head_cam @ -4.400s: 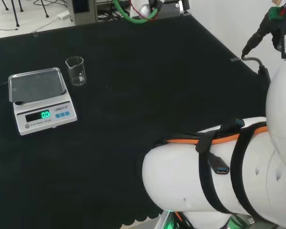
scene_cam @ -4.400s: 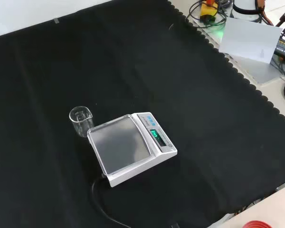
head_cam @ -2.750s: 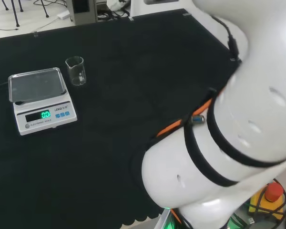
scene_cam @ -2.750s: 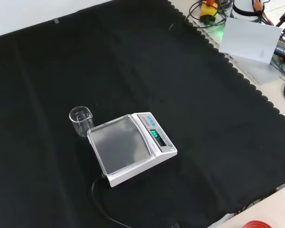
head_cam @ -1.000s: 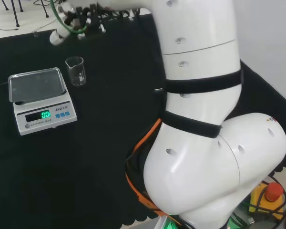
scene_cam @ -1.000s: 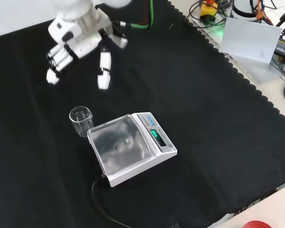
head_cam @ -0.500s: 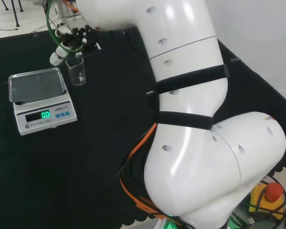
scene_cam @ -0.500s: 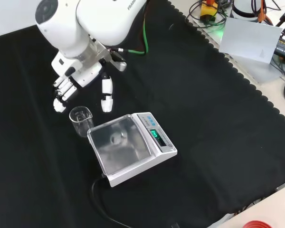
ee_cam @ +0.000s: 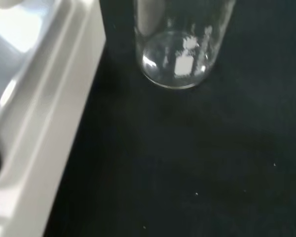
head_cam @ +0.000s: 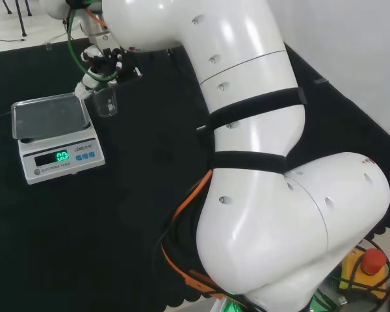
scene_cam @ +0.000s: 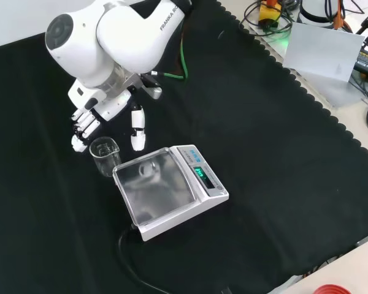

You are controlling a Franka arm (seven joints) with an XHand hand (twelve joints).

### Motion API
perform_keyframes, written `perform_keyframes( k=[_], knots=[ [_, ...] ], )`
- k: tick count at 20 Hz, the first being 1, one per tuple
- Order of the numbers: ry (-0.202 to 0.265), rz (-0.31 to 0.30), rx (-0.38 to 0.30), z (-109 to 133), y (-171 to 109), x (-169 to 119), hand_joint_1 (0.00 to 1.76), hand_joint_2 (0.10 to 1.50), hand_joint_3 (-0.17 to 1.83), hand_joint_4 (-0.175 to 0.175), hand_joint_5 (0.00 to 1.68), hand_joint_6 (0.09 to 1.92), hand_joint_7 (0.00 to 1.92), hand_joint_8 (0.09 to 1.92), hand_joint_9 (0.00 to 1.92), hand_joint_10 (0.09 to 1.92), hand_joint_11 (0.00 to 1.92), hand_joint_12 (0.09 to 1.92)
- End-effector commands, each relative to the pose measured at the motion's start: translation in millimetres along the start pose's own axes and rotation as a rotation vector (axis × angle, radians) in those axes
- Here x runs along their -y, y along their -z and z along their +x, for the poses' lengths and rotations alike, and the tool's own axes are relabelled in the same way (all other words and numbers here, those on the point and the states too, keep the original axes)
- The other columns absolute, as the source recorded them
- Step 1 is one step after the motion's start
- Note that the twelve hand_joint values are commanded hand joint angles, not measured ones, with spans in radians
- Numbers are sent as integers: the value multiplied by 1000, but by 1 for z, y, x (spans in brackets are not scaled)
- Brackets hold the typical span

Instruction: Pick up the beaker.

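Clear glass beaker (scene_cam: 105, 156) standing upright on the black-clothed desk (scene_cam: 245, 122), just beside the far corner of the white scale (scene_cam: 168, 191), on its left in the front view. The hand (scene_cam: 104, 107) hangs over the beaker with fingers (scene_cam: 81, 128) and thumb (scene_cam: 137, 130) spread and straight, one to each side of the rim, holding nothing. In the wrist view the beaker's base (ee_cam: 176, 64) rests on the cloth next to the scale's edge (ee_cam: 44, 118).

Head view looks over the arm, front view looks down opposite, wrist view sits close; all share the scale (head_cam: 55, 140) (scene_cam: 168, 190) (ee_cam: 37, 113).
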State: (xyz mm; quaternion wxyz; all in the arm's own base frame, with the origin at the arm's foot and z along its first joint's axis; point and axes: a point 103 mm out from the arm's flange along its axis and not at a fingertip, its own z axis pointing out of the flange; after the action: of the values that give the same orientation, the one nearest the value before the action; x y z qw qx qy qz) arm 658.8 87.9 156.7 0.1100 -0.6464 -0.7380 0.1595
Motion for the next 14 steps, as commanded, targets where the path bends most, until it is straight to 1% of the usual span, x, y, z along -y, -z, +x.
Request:
perform_keyframes(
  k=[1, 7, 11, 14],
  knots=[
    [-17, 13, 16, -12, 0, -11, 569, 722, 52, 32, 0, 87, 0, 436, 114, 879, 0, 1385],
    [-20, 35, 50, -11, -6, -18, 569, 722, 51, 36, 0, 87, 0, 428, 106, 879, 0, 1381],
    [-24, 46, 50, -10, -11, -25, 568, 722, 50, 37, 0, 87, 0, 423, 99, 878, 0, 1377],
    [-26, 59, 67, -10, -18, -27, 568, 722, 49, 38, 0, 87, 0, 420, 94, 879, 0, 1372]
  ],
)
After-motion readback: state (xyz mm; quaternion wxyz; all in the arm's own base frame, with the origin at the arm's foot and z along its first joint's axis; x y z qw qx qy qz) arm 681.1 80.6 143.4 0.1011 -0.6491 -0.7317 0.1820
